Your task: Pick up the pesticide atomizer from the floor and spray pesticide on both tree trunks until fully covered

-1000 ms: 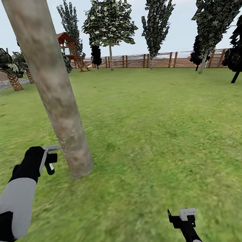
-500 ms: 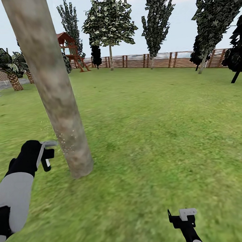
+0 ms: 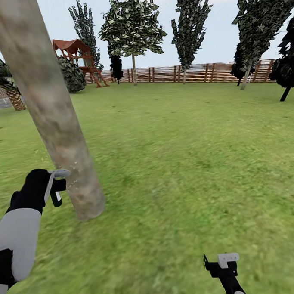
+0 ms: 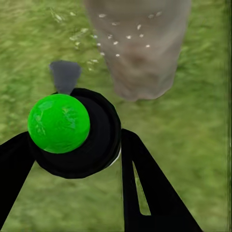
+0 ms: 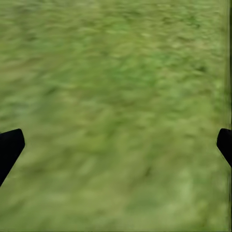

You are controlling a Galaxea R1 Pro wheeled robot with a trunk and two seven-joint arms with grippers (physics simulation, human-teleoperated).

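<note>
— Mottled grey-tan bark on that trunk: a thick smooth cylinder, leaning, rising from the grass at about eight o'clock in the head view. See the specks?

— Tiny white pesticide dots, fine as droplets, scattered low on the bark. The left wrist view shows them too, some over the turf beside the base.

— And the left gripper?

— At nine o'clock, just beside the trunk, clamped on the atomizer. From the wrist camera the atomizer is a round black body with a glossy green ball on it and a grey wedge-shaped nozzle aimed at the trunk. Black fingers hug it on both sides.

— The right gripper?

— Low at five o'clock, over bare lawn, well apart from the trunk. Its wrist camera shows dark fingertips at opposite edges, so the jaws stand wide with nothing between them.

— Farther back?

— A slatted reddish-brown fence at twelve o'clock, a red-roofed play tower at eleven, a scaly palm at ten, and dark ragged-leaved trees along the fence line.
</note>
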